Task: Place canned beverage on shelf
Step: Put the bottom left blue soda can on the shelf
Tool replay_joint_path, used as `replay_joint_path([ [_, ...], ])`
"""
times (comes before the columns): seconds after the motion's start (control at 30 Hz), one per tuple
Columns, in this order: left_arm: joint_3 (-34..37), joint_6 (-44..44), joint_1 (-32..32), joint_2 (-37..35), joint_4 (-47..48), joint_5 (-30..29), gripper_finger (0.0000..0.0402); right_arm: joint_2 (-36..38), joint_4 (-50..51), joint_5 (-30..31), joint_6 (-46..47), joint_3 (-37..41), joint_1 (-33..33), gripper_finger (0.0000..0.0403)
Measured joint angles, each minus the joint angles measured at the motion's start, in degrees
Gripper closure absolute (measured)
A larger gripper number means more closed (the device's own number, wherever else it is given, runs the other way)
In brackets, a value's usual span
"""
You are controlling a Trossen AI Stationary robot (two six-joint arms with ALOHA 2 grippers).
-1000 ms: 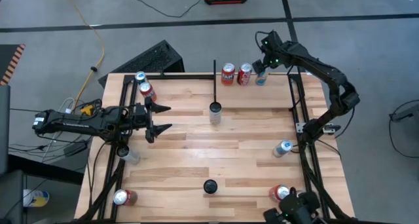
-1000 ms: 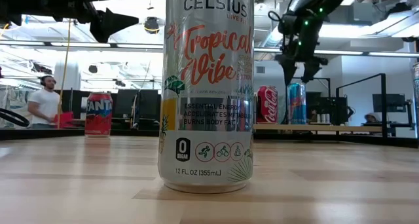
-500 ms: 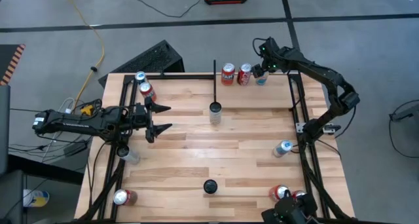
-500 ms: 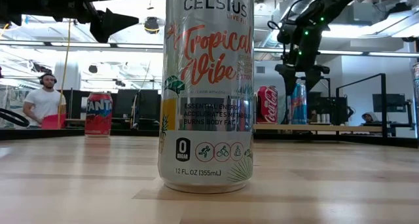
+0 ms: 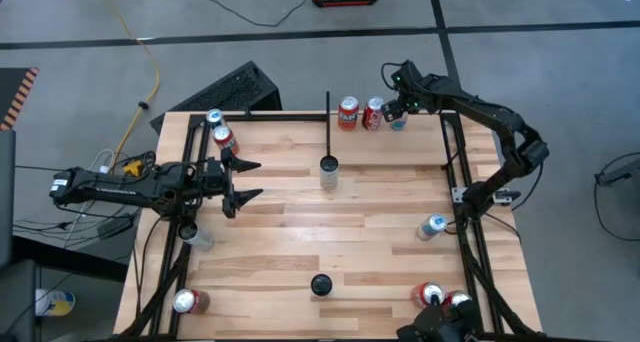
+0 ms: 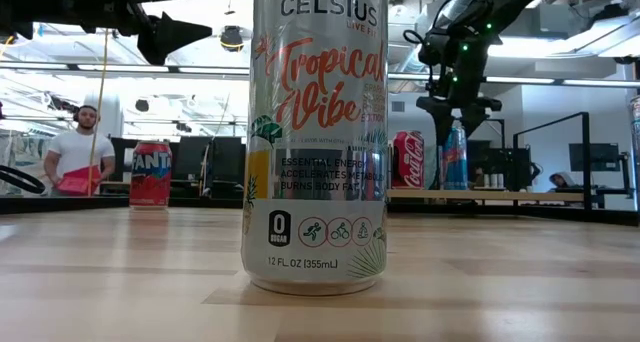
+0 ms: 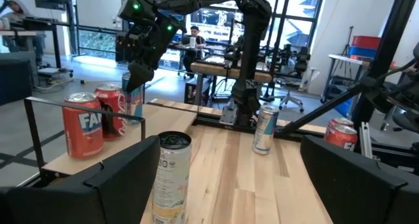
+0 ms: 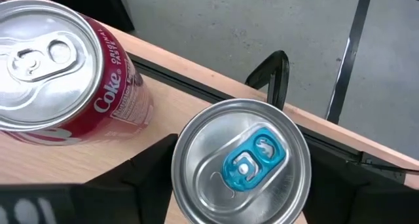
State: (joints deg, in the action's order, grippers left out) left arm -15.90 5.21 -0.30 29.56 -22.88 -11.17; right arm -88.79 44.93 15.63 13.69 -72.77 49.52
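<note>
I see the blue can (image 8: 242, 164) upright, long axis vertical, tab up, on the shelf (image 5: 400, 134) beside the Coke can (image 8: 62, 73). My right gripper (image 5: 397, 110) straddles it, jaws parted; left gripper (image 5: 245, 180) open.

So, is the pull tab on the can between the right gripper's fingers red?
No, the tab on that can is blue; the red Coke can stands beside it.

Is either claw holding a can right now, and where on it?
The right claw straddles the upper body of the blue-tab can, but whether it grips cannot be told. The left claw holds nothing.
</note>
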Motion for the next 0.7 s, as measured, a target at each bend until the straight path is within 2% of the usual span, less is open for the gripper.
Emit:
replay_joint_path([
  [0.37,0.0,1.1,0.0,0.0,-0.1,0.2,0.0047,0.0,-0.9,-1.1,-6.6,0.0,1.0,0.0125],
  [0.7,0.0,1.5,0.0,0.0,-0.8,-1.1,0.0047,0.0,-2.9,-10.0,-14.4,0.0,4.4,0.0126],
])
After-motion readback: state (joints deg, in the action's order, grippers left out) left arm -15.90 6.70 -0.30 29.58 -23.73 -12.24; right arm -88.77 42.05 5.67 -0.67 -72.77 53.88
